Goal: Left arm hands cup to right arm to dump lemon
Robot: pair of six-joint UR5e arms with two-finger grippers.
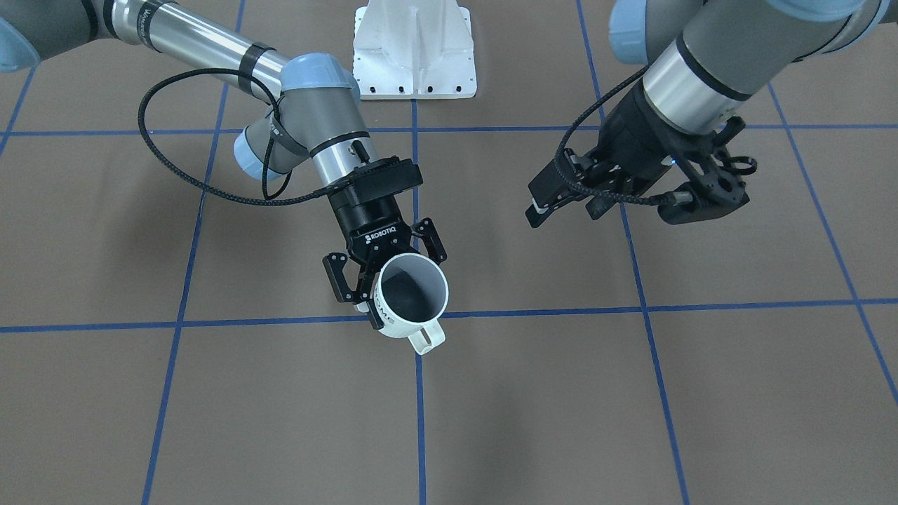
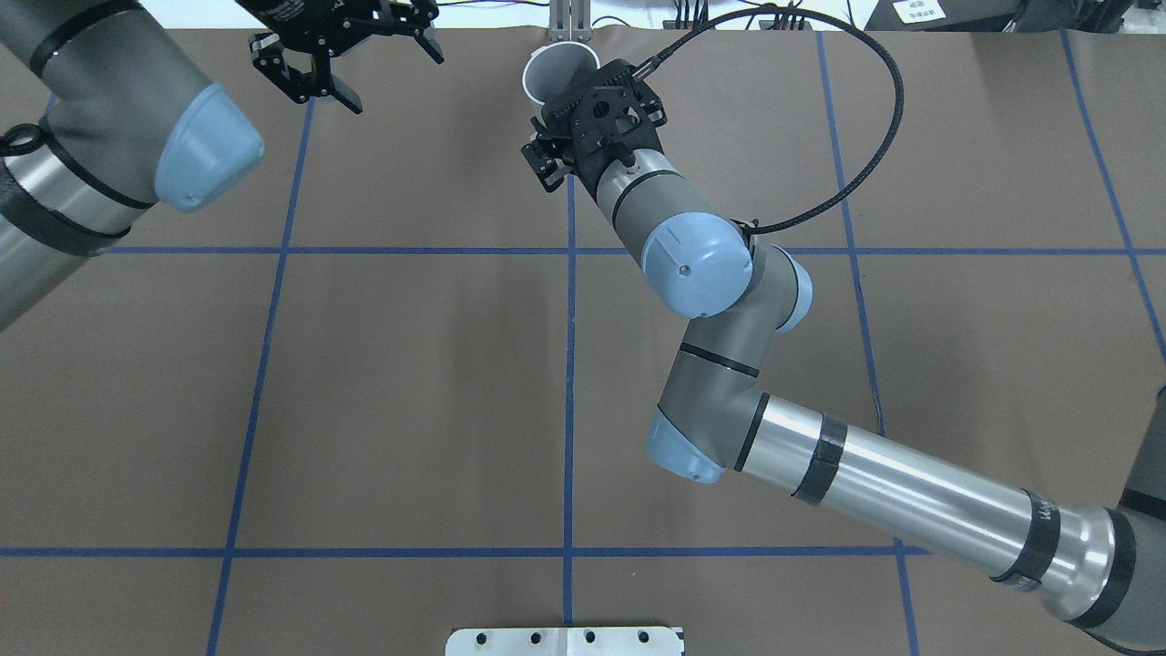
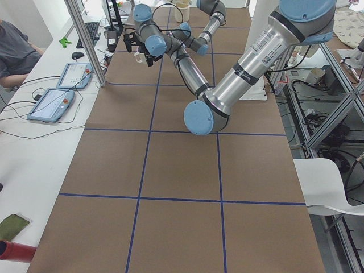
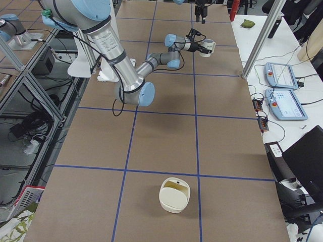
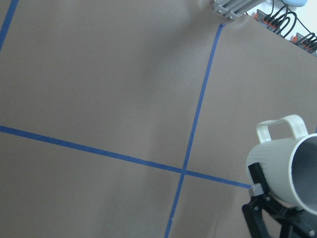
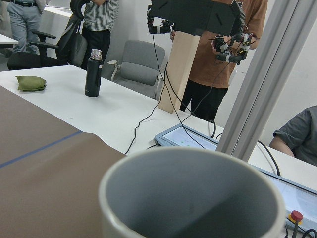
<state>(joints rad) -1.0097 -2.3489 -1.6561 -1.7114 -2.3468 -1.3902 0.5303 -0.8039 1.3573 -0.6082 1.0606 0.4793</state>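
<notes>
Now the right gripper [image 1: 389, 270] is clamped on the white HOME mug [image 1: 412, 298] — mouth tipped outward beyond its fingers, presumably ready for dumping — while the left gripper [image 1: 621, 202] hangs spread, empty, well apart; no lemon shows.

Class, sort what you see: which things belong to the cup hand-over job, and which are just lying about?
Job: cup, held in right gripper; left gripper, open and apart; lemon not visible.
Lying about: black bottle, green pouch, teach pendants, cream tub (role unclear).
</notes>
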